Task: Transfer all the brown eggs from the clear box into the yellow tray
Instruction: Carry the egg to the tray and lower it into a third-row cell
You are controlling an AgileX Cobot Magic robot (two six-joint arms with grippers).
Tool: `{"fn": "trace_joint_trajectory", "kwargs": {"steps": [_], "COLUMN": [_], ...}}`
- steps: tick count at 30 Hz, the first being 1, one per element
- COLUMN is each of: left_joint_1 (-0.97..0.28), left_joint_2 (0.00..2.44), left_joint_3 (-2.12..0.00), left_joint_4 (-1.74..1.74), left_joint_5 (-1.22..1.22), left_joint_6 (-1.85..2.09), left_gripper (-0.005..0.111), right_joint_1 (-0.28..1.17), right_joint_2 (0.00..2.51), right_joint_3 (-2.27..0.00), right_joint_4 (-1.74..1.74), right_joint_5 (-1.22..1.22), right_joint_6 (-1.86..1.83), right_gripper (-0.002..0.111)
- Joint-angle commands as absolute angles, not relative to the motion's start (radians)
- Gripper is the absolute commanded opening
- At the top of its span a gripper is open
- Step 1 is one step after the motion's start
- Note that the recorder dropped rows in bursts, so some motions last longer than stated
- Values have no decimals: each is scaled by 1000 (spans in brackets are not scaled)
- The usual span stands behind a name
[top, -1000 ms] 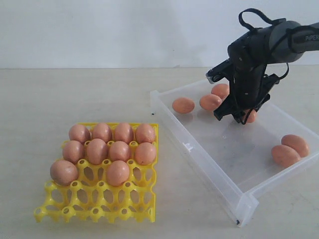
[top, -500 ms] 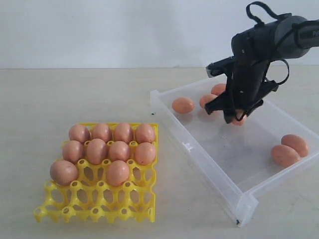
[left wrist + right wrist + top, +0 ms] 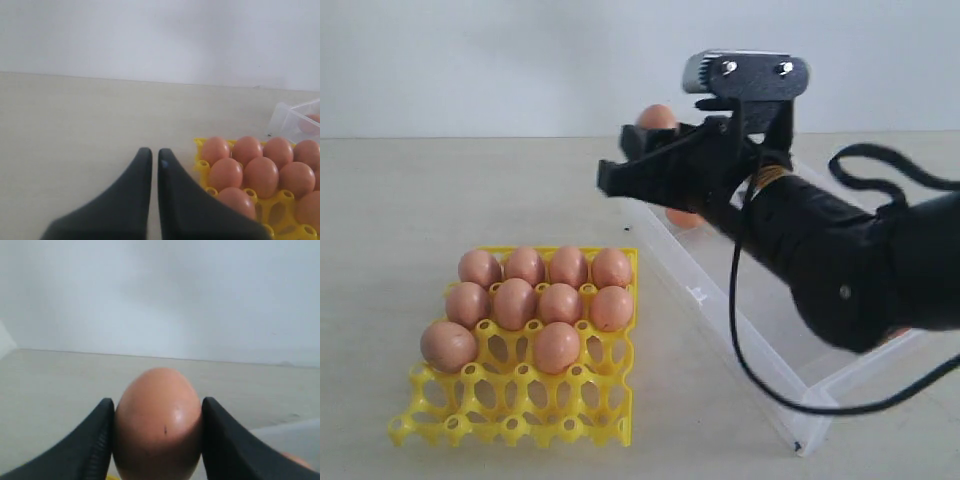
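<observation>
**Right gripper holds a brown egg in the air, up from the yellow tray at about 1 o'clock.**

The left gripper [image 3: 154, 155], seen only by its own wrist camera, has its fingers pressed together on nothing, near one side of the yellow tray [image 3: 510, 420]. In the exterior view the tray lies at 8 o'clock on the pale table [image 3: 420, 200]. It carries ten brown eggs [image 3: 514, 303]: four in each of the two rows toward 12 o'clock and two in the third row. Near the centre, the right gripper [image 3: 158, 402] pinches the held egg [image 3: 156, 430] by its sides between both fingers, above the left corner of the clear box [image 3: 808, 420]. The box runs off toward 4 o'clock, largely hidden by the arm. One boxed egg [image 3: 682, 218] peeks out from under the gripper.
</observation>
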State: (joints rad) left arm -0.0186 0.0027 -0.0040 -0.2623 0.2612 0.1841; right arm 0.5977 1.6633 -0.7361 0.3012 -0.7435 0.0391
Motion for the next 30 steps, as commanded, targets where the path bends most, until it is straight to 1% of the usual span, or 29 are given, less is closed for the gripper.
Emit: {"fn": "trace_joint_trajectory", "kwargs": {"steps": [1, 5, 8, 11, 15, 17, 28, 30], "left_joint_1": [-22, -22, -22, -22, -22, -22, -22, -22], "left_joint_2": [0, 0, 0, 0, 0, 0, 0, 0], "left_joint_3": [0, 0, 0, 0, 0, 0, 0, 0], "left_joint_4": [-265, -265, -265, -265, -265, -265, -265, -265], "left_joint_5": [255, 255, 255, 255, 255, 255, 255, 255], "left_joint_6": [176, 176, 176, 176, 176, 176, 176, 176], "left_gripper": [4, 4, 4, 4, 4, 4, 4, 4], "right_joint_1": [734, 776, 776, 776, 776, 776, 776, 776], "right_joint_2": [1708, 1829, 1963, 1995, 1996, 1996, 1996, 1996], "right_joint_3": [-736, -788, -879, -924, -940, -942, -942, -942], "right_joint_4": [62, -107, -337, -406, -410, -410, -410, -410], "right_joint_5": [-840, -844, -840, -826, -631, -593, -595, -601], "right_joint_6": [153, 346, 614, 626, 628, 616, 608, 608], "right_gripper": [0, 0, 0, 0, 0, 0, 0, 2]}}
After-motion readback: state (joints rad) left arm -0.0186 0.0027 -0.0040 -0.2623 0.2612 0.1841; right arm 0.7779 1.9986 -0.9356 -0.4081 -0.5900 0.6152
